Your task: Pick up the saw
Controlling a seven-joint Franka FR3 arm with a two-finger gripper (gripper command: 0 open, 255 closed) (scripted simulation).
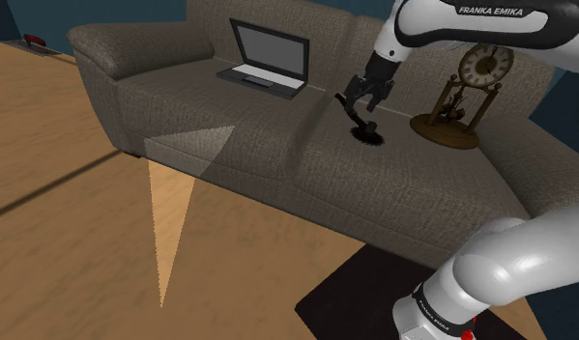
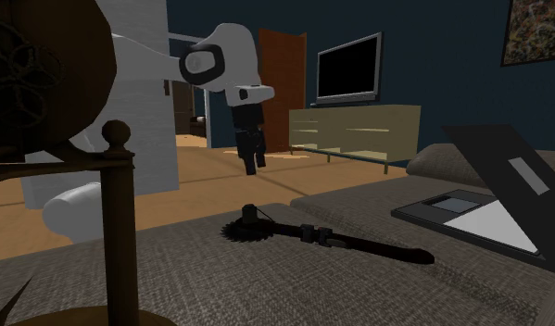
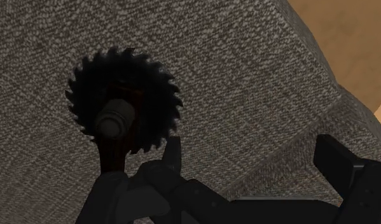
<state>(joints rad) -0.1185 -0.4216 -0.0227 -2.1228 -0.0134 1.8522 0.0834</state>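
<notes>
The gripper [image 2: 251, 167] is risking a miss. In the wrist view the toothed blade [image 3: 125, 102] of the saw [image 2: 331, 239] is lying off to one side of the fingers [image 3: 335, 159] rather than between them. A straight drop from here would probably be setting one finger down on the teeth, or closing on bare cushion. (A grip at the blade end alone is also looking doubtful, because the long handle [image 2: 368, 245] is stretching well away from it and could be tipping or sliding out during a lift.) A sideways correction is looking necessary before any descent.

The fingers are standing wide apart, holding nothing and touching nothing. The second exterior view is showing clear air between their tips and the saw, with the hand pointing down over the blade end.

The saw itself is lying on the seat of the grey sofa [image 1: 277, 164], with its handle running away from the arm toward the second exterior view's right. A laptop [image 1: 268, 58] is sitting open on the same seat, well apart on the shoulder view's left. A clock [image 1: 476, 92] on a dark base is standing near the saw on the shoulder view's right, close enough that a wide swing of the arm could be knocking it.
</notes>
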